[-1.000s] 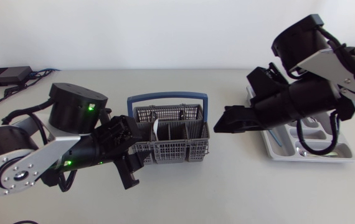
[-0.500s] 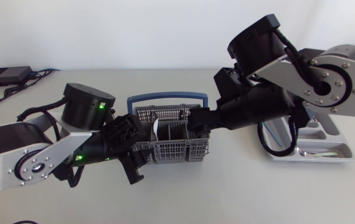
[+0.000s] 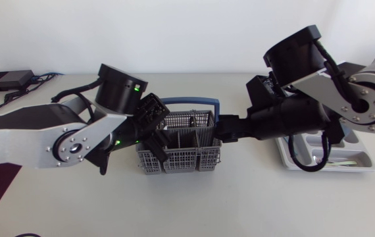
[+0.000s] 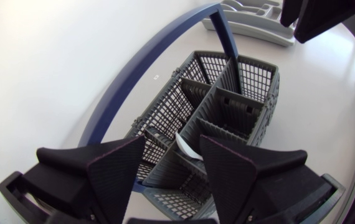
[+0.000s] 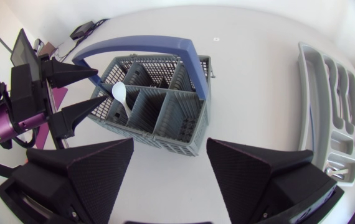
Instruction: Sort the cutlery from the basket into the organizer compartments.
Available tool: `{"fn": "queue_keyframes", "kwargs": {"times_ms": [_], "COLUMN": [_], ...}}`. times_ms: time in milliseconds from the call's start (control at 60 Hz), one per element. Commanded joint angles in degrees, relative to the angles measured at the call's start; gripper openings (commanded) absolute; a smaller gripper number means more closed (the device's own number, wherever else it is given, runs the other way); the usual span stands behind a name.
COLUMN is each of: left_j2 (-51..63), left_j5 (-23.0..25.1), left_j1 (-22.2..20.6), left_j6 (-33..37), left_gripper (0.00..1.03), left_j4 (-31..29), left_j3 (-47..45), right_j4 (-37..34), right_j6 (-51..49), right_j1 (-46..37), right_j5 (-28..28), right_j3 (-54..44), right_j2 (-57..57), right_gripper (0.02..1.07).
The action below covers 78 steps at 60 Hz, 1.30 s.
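The grey mesh basket (image 3: 181, 160) with a blue handle (image 3: 194, 102) stands mid-table. My left gripper (image 3: 158, 136) hangs open over its left end, nothing between the fingers. In the left wrist view a white spoon (image 4: 187, 148) stands in a compartment just ahead of the left gripper (image 4: 171, 180). My right gripper (image 3: 218, 129) is open and empty at the basket's right end. From the right wrist view, the basket (image 5: 159, 127), the spoon (image 5: 120, 92) and the left gripper (image 5: 75, 92) lie ahead of the right gripper (image 5: 171, 168). The grey organizer (image 3: 358, 161) lies at the right, partly behind my right arm.
A small black box (image 3: 3, 79) with cables sits at the table's far left corner. The organizer (image 5: 330, 106) lies beside the right gripper, a hand's width from the basket. Bare tabletop (image 3: 240, 197) runs along the front.
My left arm has swung up and right, bringing its gripper over the basket's left end. My right arm has stayed at the basket's right end.
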Motion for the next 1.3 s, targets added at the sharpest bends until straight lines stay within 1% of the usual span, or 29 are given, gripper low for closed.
{"fn": "queue_keyframes", "kwargs": {"times_ms": [0, 83, 117, 250, 567, 650, 767, 800, 950, 1033, 1283], "left_j2": [2.7, 4.0, 4.6, 6.5, 10.2, 10.8, 11.7, 12.3, 12.8, 12.8, 12.0], "left_j5": [-2.2, -3.3, -3.9, -5.4, -5.5, -5.5, -5.7, -5.9, -6.0, -6.0, -6.0], "left_j1": [-1.0, -1.1, -1.1, -0.7, -0.1, 0.4, 0.4, 0.4, 0.8, 0.6, 0.6], "left_j6": [-2.0, -3.0, -3.5, -4.8, -6.9, -7.9, -8.4, -8.6, -9.1, -9.2, -9.4], "left_gripper": [0.59, 0.59, 0.57, 0.56, 0.55, 0.50, 0.49, 0.46, 0.41, 0.30, 0.06], "left_j4": [0.3, 0.3, 0.3, 0.3, -0.4, -1.5, -3.0, -3.3, -3.8, -4.0, -4.1], "left_j3": [2.2, 3.0, 3.3, 4.6, 7.0, 7.9, 9.2, 9.5, 9.9, 9.9, 9.0], "right_j4": [0.6, 0.6, 0.6, 1.4, 2.9, 2.9, 3.5, 3.6, 3.6, 3.6, 3.7], "right_j6": [-0.2, -0.5, -0.7, -1.1, -1.4, -1.4, -1.6, -1.6, -1.5, -1.6, -1.6], "right_j1": [-1.5, -2.9, -3.3, -4.9, -6.0, -6.3, -6.4, -6.4, -6.4, -6.4, -6.4], "right_j5": [-0.9, -2.0, -2.3, -3.7, -5.0, -5.2, -5.3, -5.5, -5.6, -5.6, -5.6], "right_j3": [-2.6, -3.5, -3.9, -5.1, -6.4, -6.6, -7.1, -7.3, -7.3, -7.3, -7.7], "right_j2": [-1.7, -2.4, -2.6, -3.1, -3.2, -3.3, -3.3, -3.3, -3.3, -3.3, -3.5], "right_gripper": [0.87, 0.87, 0.87, 0.87, 0.87, 0.87, 0.87, 0.87, 0.87, 0.87, 0.87]}}
